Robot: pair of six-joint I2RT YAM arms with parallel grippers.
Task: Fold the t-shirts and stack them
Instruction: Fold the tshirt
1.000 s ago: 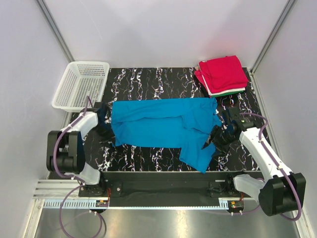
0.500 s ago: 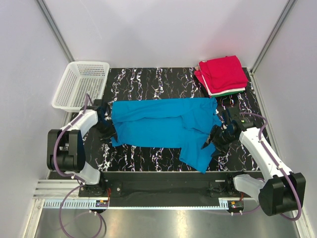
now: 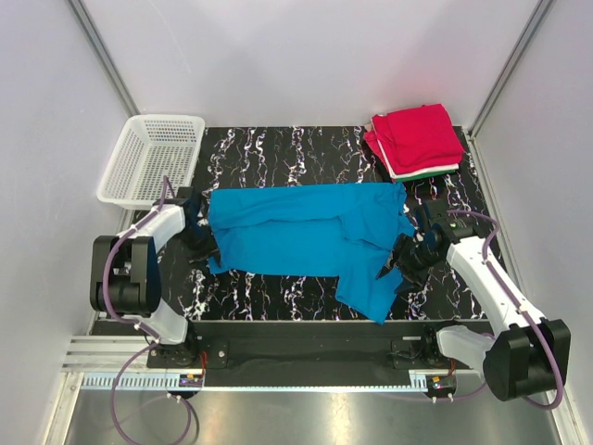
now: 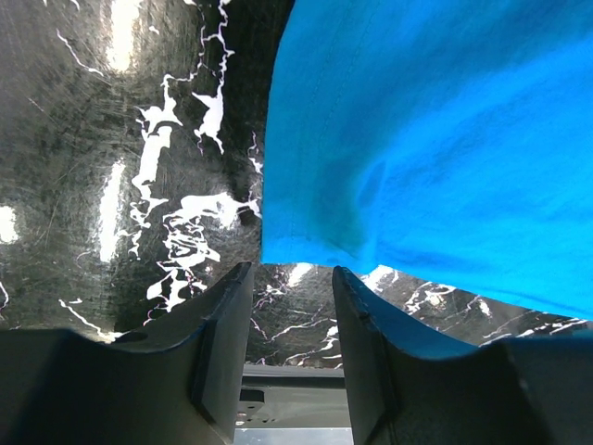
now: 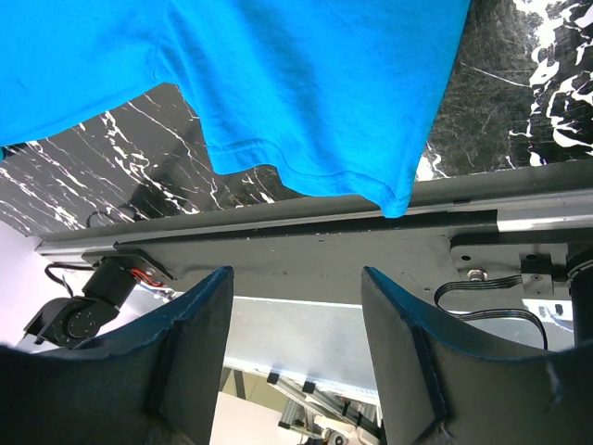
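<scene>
The bright blue t-shirt (image 3: 306, 236) lies spread across the black marbled table (image 3: 278, 148), one flap reaching toward the near edge. My left gripper (image 3: 206, 245) sits at the shirt's left edge. In the left wrist view its gripper (image 4: 292, 272) is open and empty, the blue hem (image 4: 306, 250) just ahead of the fingertips. My right gripper (image 3: 398, 264) is at the shirt's right side. In the right wrist view it (image 5: 296, 273) stands open and empty, with the blue shirt (image 5: 306, 83) beyond it. Folded t-shirts (image 3: 415, 139), red on top, are stacked at the back right.
A white mesh basket (image 3: 153, 159) stands at the back left corner of the table. The table's near rail (image 5: 306, 236) runs just below the shirt's hanging flap. White walls close in both sides.
My left gripper's jaws have spread wider, and the wrist has shifted slightly along the shirt's left edge. The right arm and the shirt have not visibly moved.
</scene>
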